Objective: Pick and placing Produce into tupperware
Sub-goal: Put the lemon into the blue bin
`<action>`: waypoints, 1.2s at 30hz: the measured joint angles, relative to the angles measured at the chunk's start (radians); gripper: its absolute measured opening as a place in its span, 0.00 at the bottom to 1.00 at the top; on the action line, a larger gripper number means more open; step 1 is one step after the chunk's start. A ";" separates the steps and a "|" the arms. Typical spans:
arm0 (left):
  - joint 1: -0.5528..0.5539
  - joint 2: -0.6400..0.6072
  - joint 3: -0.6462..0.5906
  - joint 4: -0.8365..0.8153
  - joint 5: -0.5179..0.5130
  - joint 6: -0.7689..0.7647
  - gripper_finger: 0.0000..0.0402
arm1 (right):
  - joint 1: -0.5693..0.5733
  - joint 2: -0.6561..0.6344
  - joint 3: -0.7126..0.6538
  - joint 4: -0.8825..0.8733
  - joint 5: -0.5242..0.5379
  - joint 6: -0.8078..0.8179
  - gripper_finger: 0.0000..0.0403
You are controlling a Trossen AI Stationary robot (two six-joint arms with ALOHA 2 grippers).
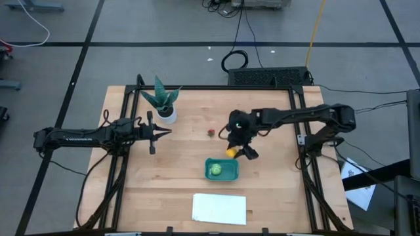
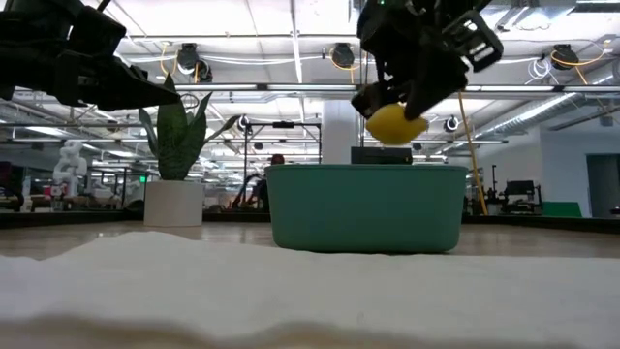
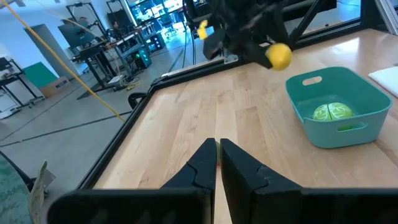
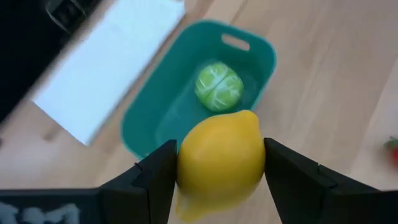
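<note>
My right gripper [image 1: 237, 151] hangs just beyond the far right corner of the teal tupperware [image 1: 221, 169], shut on the yellow lemon [image 4: 219, 158], which also shows as the lemon [image 2: 395, 124] above the tub's rim [image 2: 366, 169]. The light green round piece [image 4: 218, 86] lies on the tub's floor. The small dark red piece [image 1: 210, 132] rests on the wood farther back. My left gripper [image 1: 167, 133] waits shut at the table's left, beside the potted plant [image 1: 164, 101]. My right gripper pinches the lemon's sides [image 4: 186, 163] between its two fingers [image 4: 155, 180], coming from above and pointing down. The lemon is lifted clear, higher than the tub's rim, with one pointed end toward the tub.
A flat white sheet [image 1: 219, 208] lies near the table's near edge, in front of the tub. The spiky plant in its white pot [image 2: 174, 202] stands at the far left. Bare wood lies between the tub and my left gripper.
</note>
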 joint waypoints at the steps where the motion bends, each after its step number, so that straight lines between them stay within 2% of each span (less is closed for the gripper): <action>1: 0.000 0.000 0.000 0.000 0.000 0.000 0.06 | 0.009 0.007 0.000 -0.002 0.019 -0.023 0.50; 11: 0.000 0.000 0.000 0.000 0.000 0.001 0.06 | 0.060 0.035 0.000 0.056 0.062 -0.120 0.50; 22: 0.000 0.000 0.000 0.000 -0.001 0.008 0.06 | 0.059 0.035 0.070 0.082 0.061 -0.108 0.50; 27: 0.000 0.000 0.000 -0.001 -0.001 0.007 0.06 | 0.059 0.084 0.092 0.077 0.055 -0.094 0.50; 36: 0.000 0.000 0.000 -0.021 -0.001 0.007 0.06 | 0.081 0.140 0.093 0.021 0.035 -0.247 0.50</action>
